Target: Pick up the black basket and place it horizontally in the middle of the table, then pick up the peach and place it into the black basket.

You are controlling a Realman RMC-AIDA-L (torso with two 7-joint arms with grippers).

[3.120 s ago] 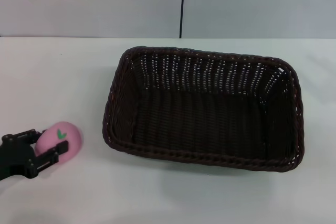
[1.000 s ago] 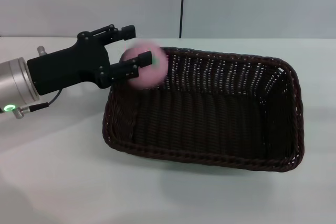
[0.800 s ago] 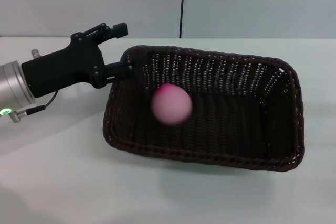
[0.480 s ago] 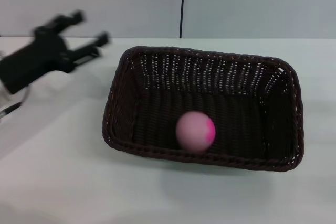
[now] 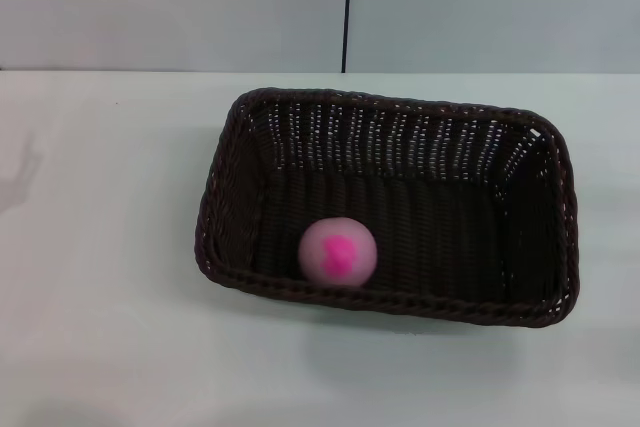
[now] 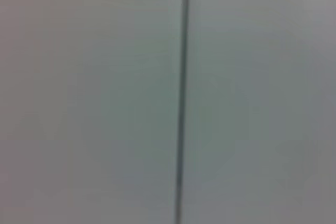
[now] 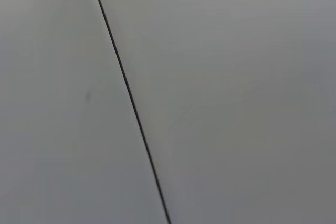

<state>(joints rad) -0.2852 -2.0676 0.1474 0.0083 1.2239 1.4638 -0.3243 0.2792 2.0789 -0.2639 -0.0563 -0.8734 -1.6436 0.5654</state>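
Note:
The black basket [image 5: 540,207] lies lengthwise across the middle of the white table [image 5: 100,327] in the head view. The pink peach [image 5: 338,252] rests inside the basket, on its floor against the near wall, its darker pink patch facing up. Neither gripper shows in the head view. Both wrist views show only a plain grey wall with a dark seam; no fingers, basket or peach appear in them.
A grey wall with a vertical dark seam [image 5: 347,7] stands behind the table. A faint shadow [image 5: 20,172] falls on the tabletop at the far left.
The left gripper carried the peach over the basket's left rim, let it go and withdrew out of view to the left. The peach dropped and rolled to the near wall.

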